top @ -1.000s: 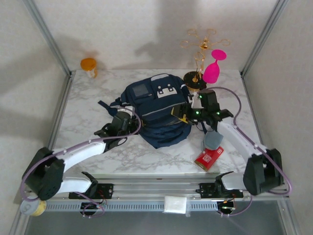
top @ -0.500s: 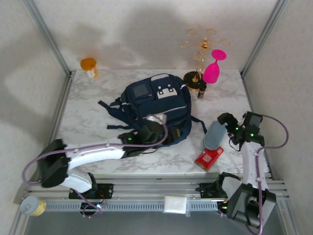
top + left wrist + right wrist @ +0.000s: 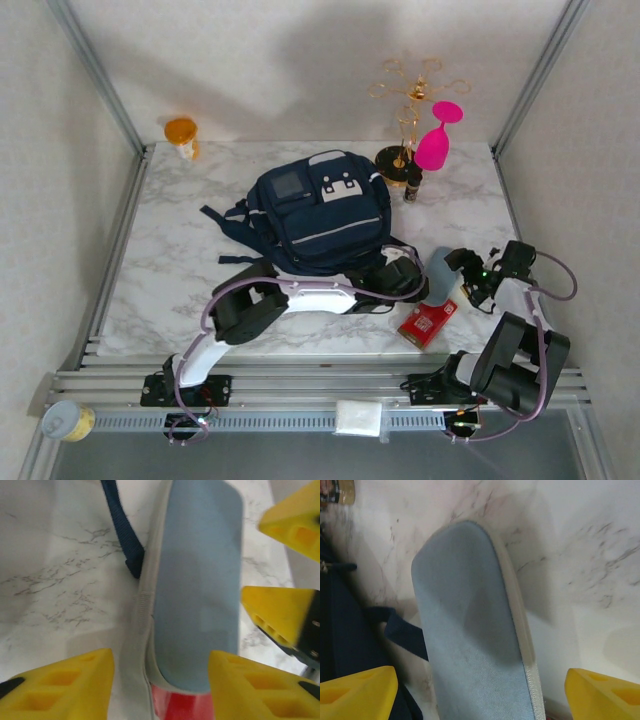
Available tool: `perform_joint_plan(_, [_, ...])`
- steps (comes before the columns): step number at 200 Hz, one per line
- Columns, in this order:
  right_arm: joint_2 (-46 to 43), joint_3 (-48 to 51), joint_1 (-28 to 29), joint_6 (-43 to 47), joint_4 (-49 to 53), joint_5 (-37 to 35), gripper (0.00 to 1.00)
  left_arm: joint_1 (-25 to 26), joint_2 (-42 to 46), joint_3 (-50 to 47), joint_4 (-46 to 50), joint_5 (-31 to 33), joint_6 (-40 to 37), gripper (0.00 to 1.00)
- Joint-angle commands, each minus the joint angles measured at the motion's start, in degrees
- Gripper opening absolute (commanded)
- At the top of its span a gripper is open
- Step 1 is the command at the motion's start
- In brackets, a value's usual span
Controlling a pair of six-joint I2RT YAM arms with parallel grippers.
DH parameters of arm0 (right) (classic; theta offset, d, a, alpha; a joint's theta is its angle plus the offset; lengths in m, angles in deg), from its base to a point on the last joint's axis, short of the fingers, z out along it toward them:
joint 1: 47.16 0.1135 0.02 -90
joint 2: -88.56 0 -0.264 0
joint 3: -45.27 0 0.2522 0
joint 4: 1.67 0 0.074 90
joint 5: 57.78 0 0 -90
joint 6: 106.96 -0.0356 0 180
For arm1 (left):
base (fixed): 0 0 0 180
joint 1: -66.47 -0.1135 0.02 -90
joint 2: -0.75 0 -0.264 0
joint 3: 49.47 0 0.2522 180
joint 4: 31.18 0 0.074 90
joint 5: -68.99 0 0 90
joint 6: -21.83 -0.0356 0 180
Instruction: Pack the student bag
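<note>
The student bag [image 3: 315,208], navy with white patches, lies flat at the table's middle; one of its dark straps [image 3: 120,532] trails toward a blue-grey zip pouch [image 3: 438,268]. The pouch [image 3: 197,590] lies on the marble with one end resting on a red box [image 3: 428,322]. My left gripper [image 3: 410,283] has reached across the bag's front and stands open, its yellow fingers [image 3: 67,685] on either side of the pouch's near end. My right gripper [image 3: 462,280] faces it from the other side, open wide over the pouch [image 3: 470,645], yellow fingers [image 3: 602,692] apart from it.
A gold wire stand [image 3: 408,110], a pink goblet [image 3: 437,138] and a small dark bottle [image 3: 411,185] stand at the back right. An orange cup [image 3: 181,133] sits at the back left corner. Metal frame posts edge the table.
My left arm swept from the bag's left side across its front to the pouch. My right gripper left the bag, swung right, then came in to the pouch. The bag now lies flat.
</note>
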Motion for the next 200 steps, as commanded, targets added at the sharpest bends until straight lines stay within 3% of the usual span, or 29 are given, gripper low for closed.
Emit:
perform_joint_plan(1, [1.7, 1.5, 0.42, 2.15, -2.67, 3.84, 0.84, -1.43, -3.2, 4.21, 1.78, -0.65, -0.38, 0.44])
perform_joint_plan(39, [4.54, 2.05, 2.79, 1.49, -4.77, 7.74, 0.73, -2.24, -7.63, 7.68, 0.11, -4.21, -0.68, 0.27])
perform_joint_plan(64, [3.59, 2.41, 2.91, 0.56, -5.89, 8.78, 0.55, -2.34, -8.29, 8.56, 1.32, -4.61, -1.24, 0.21])
perform_joint_plan(94, [2.1, 0.96, 2.87, 0.89, -4.58, 4.74, 0.35, -2.61, -6.67, 8.59, 2.96, -4.54, -2.11, 0.19])
perform_joint_plan(122, [-0.26, -0.3, 2.81, 0.41, -4.32, 4.54, 0.19, -2.87, -2.28, 8.23, 4.26, -4.58, -4.67, 0.26])
perform_joint_plan(154, [-3.74, -1.81, 2.81, 0.71, -3.31, 4.74, 0.11, -2.86, 8.04, 3.51, 6.36, -2.67, -10.13, 0.37])
perform_joint_plan(200, [-10.1, -5.73, 3.23, -1.14, 0.54, 9.51, 0.08, -2.97, 27.13, -8.91, 16.33, 12.14, -27.08, 0.49])
